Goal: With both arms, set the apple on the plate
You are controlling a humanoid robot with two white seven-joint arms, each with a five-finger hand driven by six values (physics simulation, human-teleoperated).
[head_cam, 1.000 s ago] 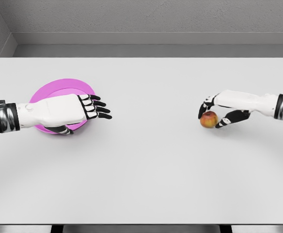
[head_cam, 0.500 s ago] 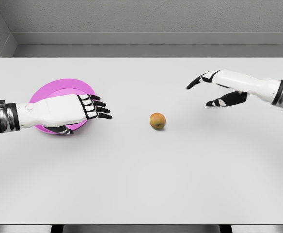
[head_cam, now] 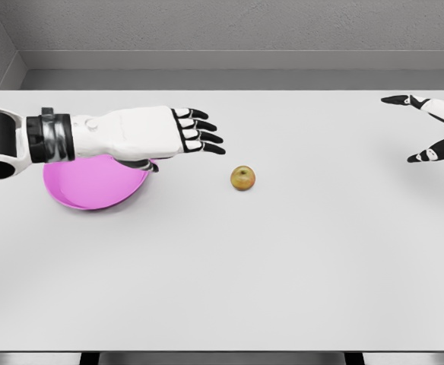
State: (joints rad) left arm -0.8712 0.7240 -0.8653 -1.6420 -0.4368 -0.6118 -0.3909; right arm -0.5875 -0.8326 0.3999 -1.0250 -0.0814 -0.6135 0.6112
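The apple [head_cam: 243, 179], yellowish with a red blush, lies alone on the white table [head_cam: 229, 266] near the middle. A pink plate [head_cam: 93, 182] sits at the left, partly covered by my left forearm. My left hand [head_cam: 195, 137] reaches out flat over the plate's far edge, fingers spread and empty, its fingertips a short way up and left of the apple. My right hand [head_cam: 423, 129] shows only at the far right edge, fingers and thumb wide apart, holding nothing, far from the apple.
A grey wall runs along the table's back edge. The table's front edge [head_cam: 222, 351] crosses the bottom of the view.
The apple was released by the right hand and rolled left to the table's middle. The right hand withdrew up and right to the frame edge. The left hand rose and stretched toward the apple.
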